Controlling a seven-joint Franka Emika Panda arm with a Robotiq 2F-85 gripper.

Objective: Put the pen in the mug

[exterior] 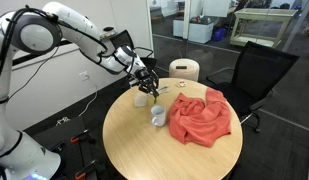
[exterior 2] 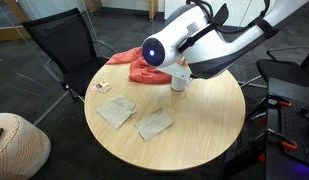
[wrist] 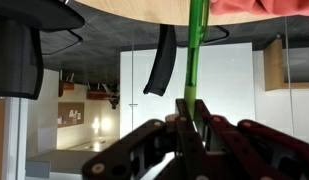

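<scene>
My gripper (wrist: 191,108) is shut on the green pen (wrist: 197,50), which sticks straight out from between the fingers in the wrist view. In an exterior view the gripper (exterior: 148,84) hangs over the far left part of the round table, up and to the left of the small white mug (exterior: 158,117). The mug stands upright next to the red cloth (exterior: 200,116). In an exterior view the mug (exterior 2: 180,82) is partly hidden behind my arm.
The round wooden table (exterior: 144,145) holds flat tan paper pieces (exterior 2: 116,112). A black chair (exterior: 256,70) and a cream cylinder (exterior: 184,69) stand behind the table. Another black chair (exterior 2: 62,40) stands by the table.
</scene>
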